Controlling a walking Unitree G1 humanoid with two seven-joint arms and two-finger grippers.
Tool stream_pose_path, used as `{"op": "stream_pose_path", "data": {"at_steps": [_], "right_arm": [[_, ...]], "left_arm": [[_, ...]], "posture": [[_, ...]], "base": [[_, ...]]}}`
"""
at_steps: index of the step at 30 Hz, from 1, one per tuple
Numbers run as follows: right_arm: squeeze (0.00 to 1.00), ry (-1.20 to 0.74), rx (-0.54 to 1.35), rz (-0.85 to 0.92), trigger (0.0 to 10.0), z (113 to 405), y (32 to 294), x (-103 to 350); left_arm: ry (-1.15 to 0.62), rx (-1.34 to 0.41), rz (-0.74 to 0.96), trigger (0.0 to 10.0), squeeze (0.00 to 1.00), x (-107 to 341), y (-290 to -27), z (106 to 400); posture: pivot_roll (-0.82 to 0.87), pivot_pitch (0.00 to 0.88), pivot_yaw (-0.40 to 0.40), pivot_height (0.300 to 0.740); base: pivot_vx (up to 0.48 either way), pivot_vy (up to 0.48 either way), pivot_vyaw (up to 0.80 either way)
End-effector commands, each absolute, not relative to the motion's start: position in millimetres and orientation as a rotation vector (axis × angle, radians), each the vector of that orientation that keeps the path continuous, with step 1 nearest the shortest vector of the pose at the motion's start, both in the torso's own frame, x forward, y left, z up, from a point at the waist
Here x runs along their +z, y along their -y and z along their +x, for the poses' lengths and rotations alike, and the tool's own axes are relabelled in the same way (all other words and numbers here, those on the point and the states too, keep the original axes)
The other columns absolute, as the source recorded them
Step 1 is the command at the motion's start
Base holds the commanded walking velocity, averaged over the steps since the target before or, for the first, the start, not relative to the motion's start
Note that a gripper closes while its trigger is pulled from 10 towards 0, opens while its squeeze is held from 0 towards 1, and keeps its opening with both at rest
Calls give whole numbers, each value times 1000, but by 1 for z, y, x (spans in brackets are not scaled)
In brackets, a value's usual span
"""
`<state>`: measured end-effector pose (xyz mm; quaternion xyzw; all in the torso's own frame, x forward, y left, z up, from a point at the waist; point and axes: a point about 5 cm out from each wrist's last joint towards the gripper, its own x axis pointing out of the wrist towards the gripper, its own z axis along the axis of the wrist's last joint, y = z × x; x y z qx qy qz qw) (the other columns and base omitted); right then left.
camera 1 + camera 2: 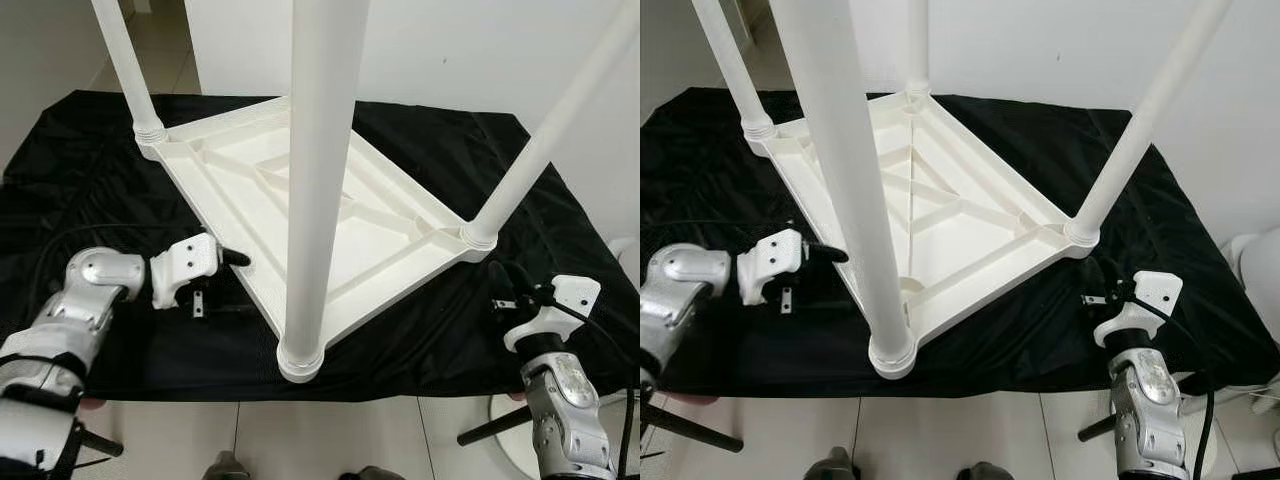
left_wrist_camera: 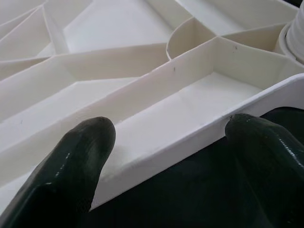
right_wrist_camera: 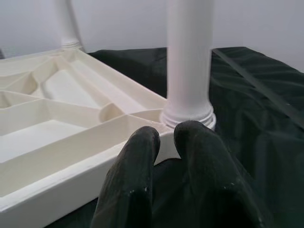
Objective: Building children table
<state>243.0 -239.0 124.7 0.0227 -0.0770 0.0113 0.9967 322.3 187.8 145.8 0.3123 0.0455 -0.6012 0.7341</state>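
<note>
1. Four white legs stood up from the upturned white table top (image 1: 300, 210), one at each corner: the near leg (image 1: 318, 180), the left leg (image 1: 125, 60), the right leg (image 1: 560, 120) and the far leg (image 1: 917, 45).
2. One black cloth (image 1: 90, 170) lay under the top.
3. Left pincer (image 2: 166, 142) was spread wide, one finger (image 2: 76, 161) over the top's rim, the other outside it on the cloth side, clamping nothing yet.
4. Right pincer (image 3: 166, 152) was slightly open and empty, near the base of the right leg.
5. Risk, as I judged it: closing on the thin rim and lifting from one side could tip the tall legs over.
6. A shove from either pincer could also slide the top on the loose cloth or loosen a leg in its socket.
</note>
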Motion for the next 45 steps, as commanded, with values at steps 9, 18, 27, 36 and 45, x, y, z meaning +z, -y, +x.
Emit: {"op": "stream_pose_path", "data": {"at_steps": [9, 18, 27, 36, 45], "right_arm": [[0, 123, 30, 40, 10000, 236, 235, 121], [0, 109, -13, 22, 10000, 226, 244, 120], [0, 110, -21, 18, 10000, 225, 243, 121], [0, 102, -40, 10, 10000, 219, 245, 120], [0, 94, -50, 5, 10000, 216, 244, 119]], "left_arm": [[-174, -1505, 749, 10000, 0, 138, -177, 323], [-216, -1574, 779, 10000, 0, 137, -172, 325], [-268, -1608, 830, 10000, 0, 131, -164, 328], [-343, -1642, 797, 9686, 0, 125, -163, 328], [-353, -1642, 769, 1686, 0, 127, -162, 330]], "posture": [[41, 30, 9, 740], [25, 45, 34, 740], [13, 57, 54, 740], [-1, 68, 72, 740], [-5, 75, 78, 740]], "base": [[0, 0, 0], [0, 0, 0], [0, 0, 0], [0, 0, 0], [0, 0, 0]]}}
